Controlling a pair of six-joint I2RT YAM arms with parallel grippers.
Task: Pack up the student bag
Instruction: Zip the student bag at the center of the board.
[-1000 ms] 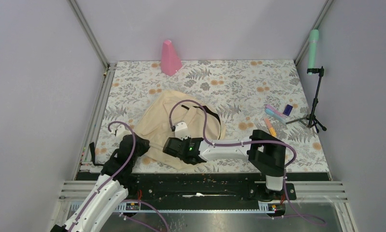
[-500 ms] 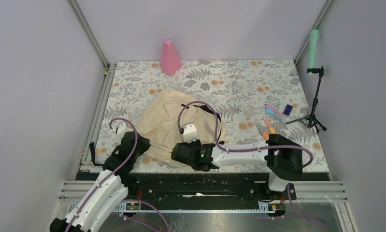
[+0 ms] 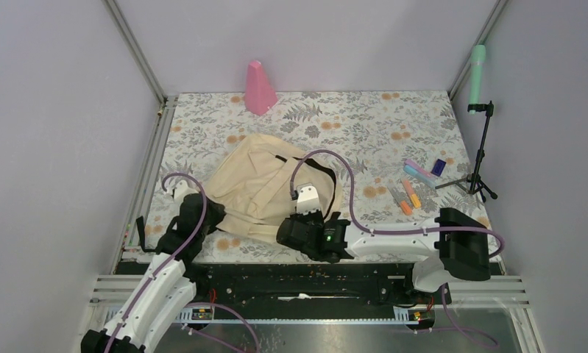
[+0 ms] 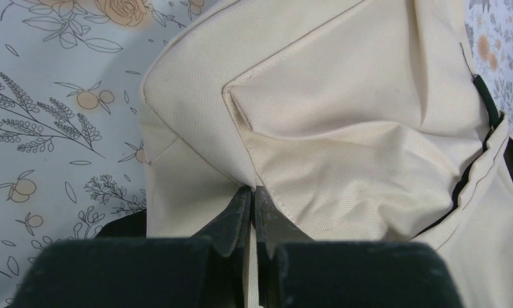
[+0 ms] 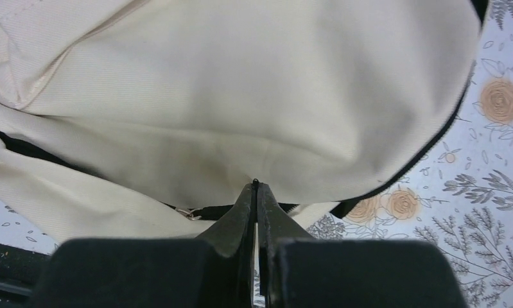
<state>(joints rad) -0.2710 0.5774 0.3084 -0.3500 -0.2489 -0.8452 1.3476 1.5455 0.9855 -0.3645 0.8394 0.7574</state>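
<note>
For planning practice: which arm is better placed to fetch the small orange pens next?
Right, probably: the small orange pens lie on its side. The left gripper, shut on the large beige fabric backpack, sits far left, farther away.

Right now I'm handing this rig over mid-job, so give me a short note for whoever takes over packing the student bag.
Left gripper: shut, pinching a fold of the large soft beige fabric backpack on its left side.
Right gripper: shut, drawing rightward at the zipper along the backpack's near side.
Backpack: slumped on the floral table, left of centre, between the two arms.
Coloured pens and markers: loose on the table to the backpack's right, apart from it.
Done: the left gripper has hold of the bag; nothing visibly packed.
Left: open the bag and load the pens and markers.
</note>
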